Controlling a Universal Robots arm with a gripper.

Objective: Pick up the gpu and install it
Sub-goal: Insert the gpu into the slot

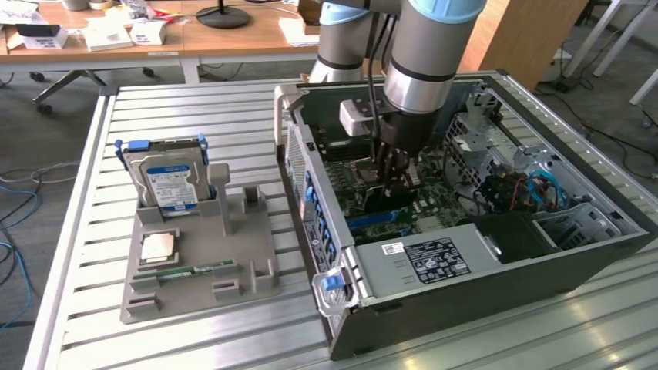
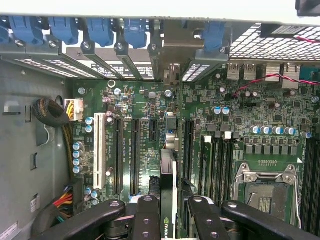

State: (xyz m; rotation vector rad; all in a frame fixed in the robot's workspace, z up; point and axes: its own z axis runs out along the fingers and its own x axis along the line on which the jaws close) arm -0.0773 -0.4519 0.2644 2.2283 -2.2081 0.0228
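My gripper (image 2: 169, 220) is down inside the open computer case (image 1: 575, 270), shut on the gpu (image 2: 168, 175). The card stands on edge between the two black fingers (image 2: 146, 215), its thin side facing the wrist camera with a green logo near the pads. It runs over the green motherboard (image 2: 225, 100) between the long black expansion slots (image 2: 135, 155), towards the rear bracket openings (image 2: 172, 75). Whether it is seated in a slot I cannot tell. In the exterior view the gripper (image 1: 396, 181) hangs low over the board in the middle of the case.
On the exterior view's left, a grey fixture (image 1: 242, 266) holds a blue-labelled hard drive (image 1: 169, 181), a CPU (image 1: 156, 247) and a RAM stick (image 1: 185, 271). Blue clips (image 2: 100, 30), a white slot (image 2: 99, 150), the CPU socket (image 2: 265, 192) and cable bundles (image 2: 50, 112) crowd the card.
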